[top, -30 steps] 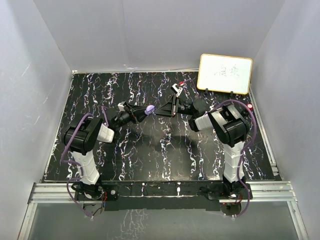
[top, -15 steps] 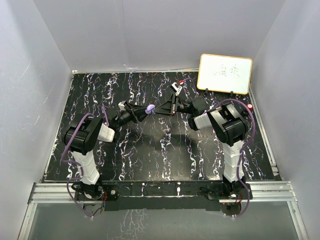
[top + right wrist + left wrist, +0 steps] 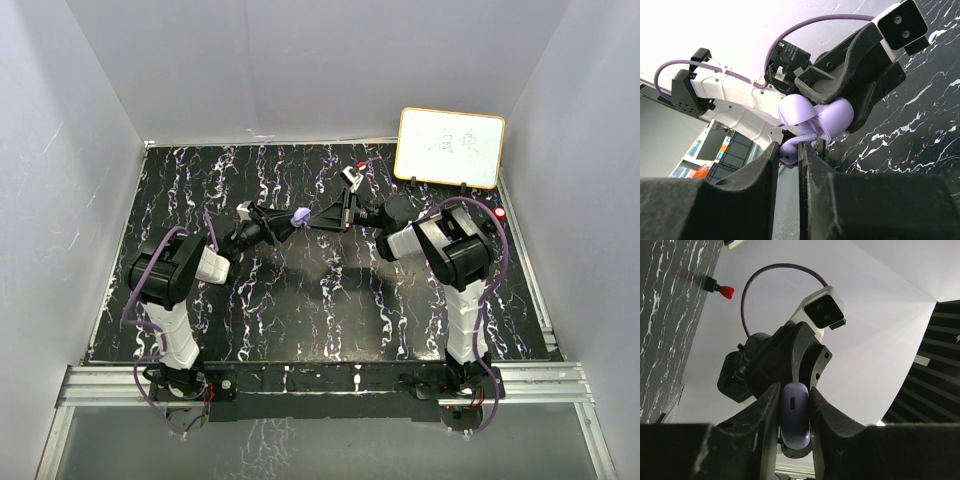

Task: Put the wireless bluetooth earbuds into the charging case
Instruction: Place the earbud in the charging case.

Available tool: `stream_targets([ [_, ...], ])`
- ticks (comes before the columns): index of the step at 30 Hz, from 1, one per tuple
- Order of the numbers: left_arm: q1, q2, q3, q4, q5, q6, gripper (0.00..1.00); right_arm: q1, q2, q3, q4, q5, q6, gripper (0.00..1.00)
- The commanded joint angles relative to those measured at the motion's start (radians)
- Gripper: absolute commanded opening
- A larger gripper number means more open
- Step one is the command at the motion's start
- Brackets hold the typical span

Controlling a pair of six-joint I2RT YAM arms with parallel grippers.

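Held mid-air above a black, white-veined marble-look table: 2 grippers, tip to tip. Left gripper clamped on an open, rounded lilac plastic charging case. Right gripper pinched narrow on 1 small lilac earbud, pressed against the case's open side.
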State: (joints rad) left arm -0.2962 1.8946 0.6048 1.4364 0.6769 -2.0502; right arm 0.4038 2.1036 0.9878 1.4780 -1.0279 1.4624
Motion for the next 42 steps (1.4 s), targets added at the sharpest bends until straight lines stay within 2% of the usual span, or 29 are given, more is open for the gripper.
stream_targets([
  [1,-0.008,-0.005,0.026,0.237,0.024,-0.029,0.0,-0.006,0.015,0.038,0.338,0.009,-0.01,0.03],
  [42,-0.017,-0.001,0.032,0.238,0.017,-0.032,0.0,-0.02,0.006,0.033,0.339,0.013,-0.006,0.03],
])
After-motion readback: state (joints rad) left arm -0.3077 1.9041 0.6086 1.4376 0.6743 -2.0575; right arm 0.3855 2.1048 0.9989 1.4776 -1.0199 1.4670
